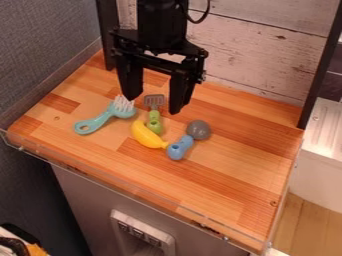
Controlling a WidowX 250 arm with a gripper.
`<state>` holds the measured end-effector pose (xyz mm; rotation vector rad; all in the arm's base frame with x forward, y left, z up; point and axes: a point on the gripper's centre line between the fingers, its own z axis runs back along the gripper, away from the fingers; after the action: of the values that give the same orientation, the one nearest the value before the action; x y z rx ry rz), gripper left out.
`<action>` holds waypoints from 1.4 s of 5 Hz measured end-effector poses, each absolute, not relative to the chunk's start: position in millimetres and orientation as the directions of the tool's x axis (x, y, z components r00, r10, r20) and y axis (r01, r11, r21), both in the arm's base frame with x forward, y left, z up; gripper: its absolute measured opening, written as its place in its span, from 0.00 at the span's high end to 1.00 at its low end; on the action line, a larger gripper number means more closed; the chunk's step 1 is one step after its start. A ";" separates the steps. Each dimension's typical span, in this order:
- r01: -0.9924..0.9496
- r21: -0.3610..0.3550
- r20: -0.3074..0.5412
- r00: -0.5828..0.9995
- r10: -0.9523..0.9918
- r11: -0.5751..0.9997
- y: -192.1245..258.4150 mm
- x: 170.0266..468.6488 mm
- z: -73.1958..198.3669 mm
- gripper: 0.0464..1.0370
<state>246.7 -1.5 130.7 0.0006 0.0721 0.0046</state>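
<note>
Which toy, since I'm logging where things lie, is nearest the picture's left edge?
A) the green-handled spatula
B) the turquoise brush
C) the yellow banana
B: the turquoise brush lies further left than the green-handled spatula and yellow banana.

Viewed remotely, I log a striped wood counter (234, 185). On it I note a teal brush (105, 119), white bristles toward the back wall; a spatula (154, 115), green handle, grey slotted head; a yellow banana (146, 136) beside that handle; and a utensil (180, 148), blue handle, round grey head, at the banana's narrow tip. Contact there: I cannot tell.
</note>
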 end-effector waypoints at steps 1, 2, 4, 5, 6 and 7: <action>0.094 0.002 -0.089 0.992 -0.094 0.996 -1.6 249.9 127.8 0.04; 0.289 -0.007 -0.087 0.954 -0.289 0.957 -14.5 264.4 127.4 0.04; 0.666 -0.019 -0.079 0.742 -0.666 0.745 -34.0 283.6 124.2 0.04; 0.766 -0.022 -0.074 0.639 -0.765 0.642 -44.2 291.7 119.6 0.04; 0.771 -0.025 -0.079 0.634 -0.770 0.637 -45.9 297.4 114.4 0.04; 0.703 -0.019 -0.082 0.708 -0.701 0.711 -44.4 302.4 112.0 0.04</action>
<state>302.4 -44.4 112.0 0.0146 0.0856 -0.7794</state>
